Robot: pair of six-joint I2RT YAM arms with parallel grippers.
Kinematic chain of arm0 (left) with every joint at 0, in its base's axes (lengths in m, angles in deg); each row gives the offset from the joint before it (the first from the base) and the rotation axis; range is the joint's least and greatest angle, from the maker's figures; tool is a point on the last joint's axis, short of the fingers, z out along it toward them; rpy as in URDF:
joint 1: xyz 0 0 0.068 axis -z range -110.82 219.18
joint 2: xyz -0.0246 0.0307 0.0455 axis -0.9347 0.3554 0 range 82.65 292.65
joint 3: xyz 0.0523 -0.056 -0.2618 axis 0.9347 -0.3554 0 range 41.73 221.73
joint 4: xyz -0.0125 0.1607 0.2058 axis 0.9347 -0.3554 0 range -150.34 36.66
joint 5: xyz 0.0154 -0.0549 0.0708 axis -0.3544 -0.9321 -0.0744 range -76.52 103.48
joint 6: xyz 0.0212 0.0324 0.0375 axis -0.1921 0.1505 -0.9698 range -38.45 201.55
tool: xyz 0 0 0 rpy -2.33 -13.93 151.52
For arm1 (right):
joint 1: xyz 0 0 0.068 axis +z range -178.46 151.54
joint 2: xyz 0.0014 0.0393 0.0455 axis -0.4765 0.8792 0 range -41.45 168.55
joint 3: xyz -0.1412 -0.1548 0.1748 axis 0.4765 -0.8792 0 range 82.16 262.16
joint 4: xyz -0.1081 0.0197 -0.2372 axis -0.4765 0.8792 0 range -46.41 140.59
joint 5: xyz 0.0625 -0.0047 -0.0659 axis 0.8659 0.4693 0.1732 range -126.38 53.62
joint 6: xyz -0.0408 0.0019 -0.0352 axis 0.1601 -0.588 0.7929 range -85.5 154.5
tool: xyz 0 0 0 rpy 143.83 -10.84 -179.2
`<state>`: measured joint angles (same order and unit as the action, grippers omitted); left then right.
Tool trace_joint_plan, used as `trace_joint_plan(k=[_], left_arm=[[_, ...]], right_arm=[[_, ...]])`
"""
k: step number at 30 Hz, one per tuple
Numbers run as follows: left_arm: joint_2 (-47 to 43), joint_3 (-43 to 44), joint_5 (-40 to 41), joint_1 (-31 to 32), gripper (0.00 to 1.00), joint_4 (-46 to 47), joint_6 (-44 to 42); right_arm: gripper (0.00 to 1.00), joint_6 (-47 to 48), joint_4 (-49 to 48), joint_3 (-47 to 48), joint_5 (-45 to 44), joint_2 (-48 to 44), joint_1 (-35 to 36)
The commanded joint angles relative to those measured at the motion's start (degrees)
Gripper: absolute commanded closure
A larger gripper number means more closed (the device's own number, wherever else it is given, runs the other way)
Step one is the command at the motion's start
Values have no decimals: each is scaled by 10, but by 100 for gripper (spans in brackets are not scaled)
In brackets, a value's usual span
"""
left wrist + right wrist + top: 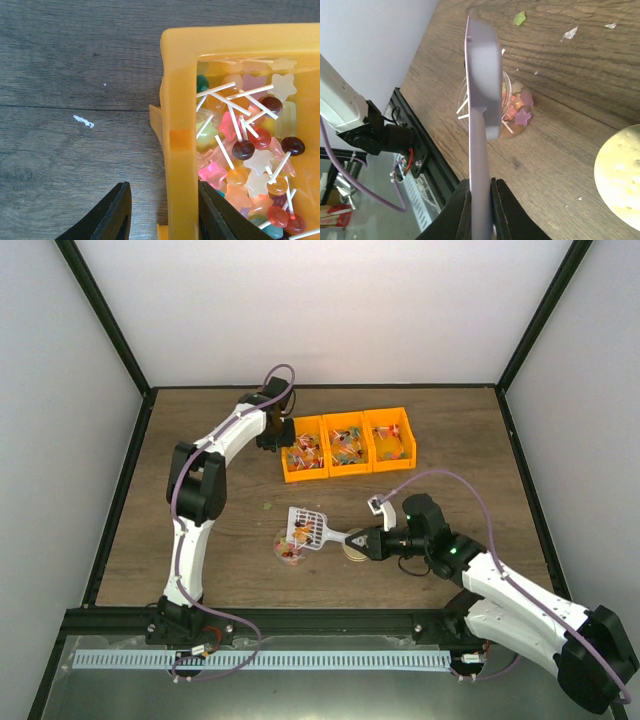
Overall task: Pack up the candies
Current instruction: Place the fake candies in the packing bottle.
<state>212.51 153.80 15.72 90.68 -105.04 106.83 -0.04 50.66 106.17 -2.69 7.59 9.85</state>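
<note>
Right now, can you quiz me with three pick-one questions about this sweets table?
1. How many orange bins are there? A) two B) three C) five
2. Where is the scoop? A) above the little clear cup B) inside the middle bin C) behind the bins
3. What is the right tool doing? A) hanging open B) pinching one sweet C) shut on the scoop's handle

Answers: 1 B, three sit side by side. 2 A, the wrist view shows the cup beneath it. 3 C, its fingers press the handle from both sides.

Three orange bins [348, 471], one scoop [307, 528], one lid [353, 547]
</note>
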Motion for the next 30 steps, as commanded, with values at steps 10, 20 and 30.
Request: trace_joint_plan(k=[10, 20, 30], left_arm=[[-1, 10, -8, -7, 63, 1, -5], [-2, 9, -7, -9, 63, -1, -6], [-3, 8, -7, -12, 63, -1, -6]], right_arm=[[99, 67, 130, 94, -99, -11, 39], [99, 98, 200, 148, -147, 8, 68], [99, 95, 272, 235, -256, 52, 148]])
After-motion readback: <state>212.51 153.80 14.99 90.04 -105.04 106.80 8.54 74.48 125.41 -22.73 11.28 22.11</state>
